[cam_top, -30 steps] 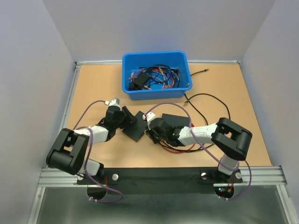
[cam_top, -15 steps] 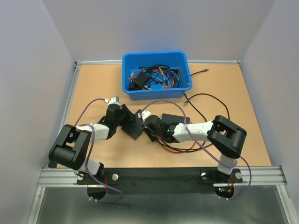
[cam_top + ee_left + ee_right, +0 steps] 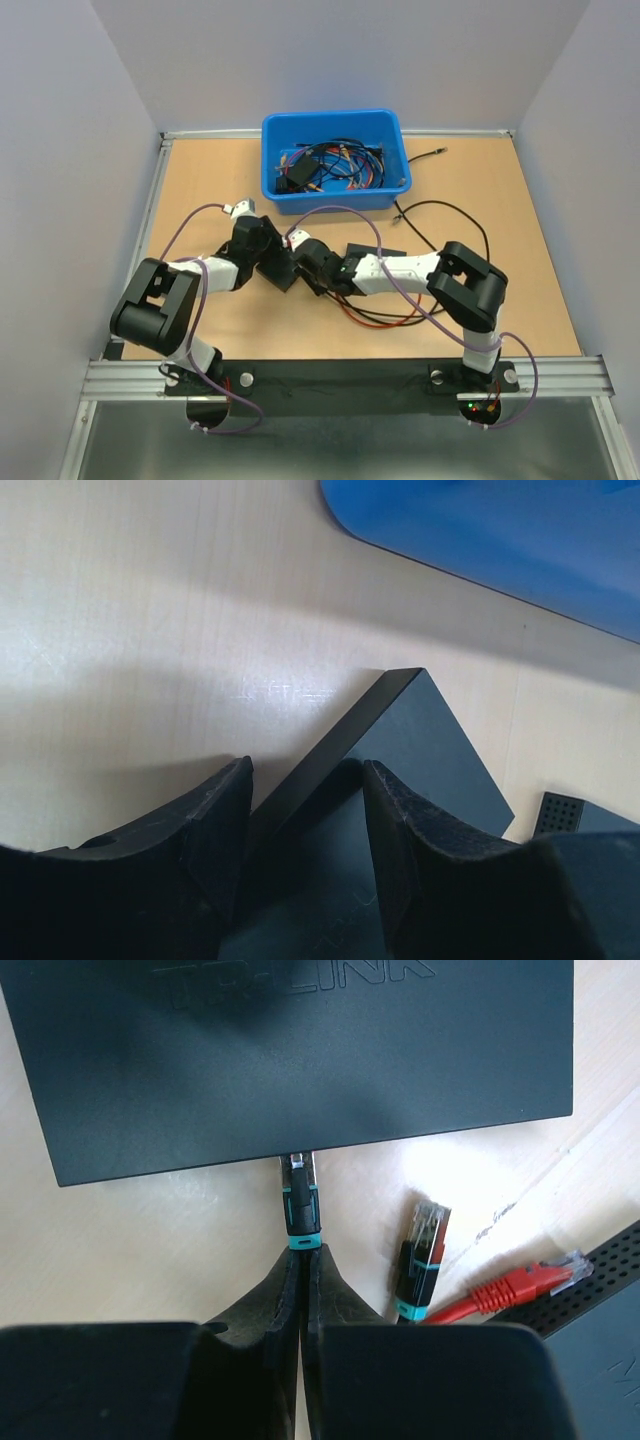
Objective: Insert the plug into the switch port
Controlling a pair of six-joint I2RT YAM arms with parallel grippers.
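The black switch (image 3: 300,1050) sits at mid-table, and its raised corner (image 3: 420,740) lies between the fingers of my left gripper (image 3: 305,770), which is half open. In the top view the left gripper (image 3: 268,252) and right gripper (image 3: 306,264) meet at the switch (image 3: 284,272). My right gripper (image 3: 302,1252) is shut, and a black-and-teal connector (image 3: 302,1205) juts from its fingertips with its tip at the switch's near edge. Its cable is hidden. The plug (image 3: 530,1282), red-booted on a red cable, lies loose on the table to the right.
A second black-and-teal connector (image 3: 422,1260) lies beside the red plug. Another black box (image 3: 375,255) sits under the right forearm. The blue bin (image 3: 335,197) of cables stands at the back. Red cable (image 3: 375,322) and black cable (image 3: 440,205) loop on the right.
My right gripper has slid left and away from me, up to the switch. The left forearm has edged away from me, its gripper still at the switch on the other side.
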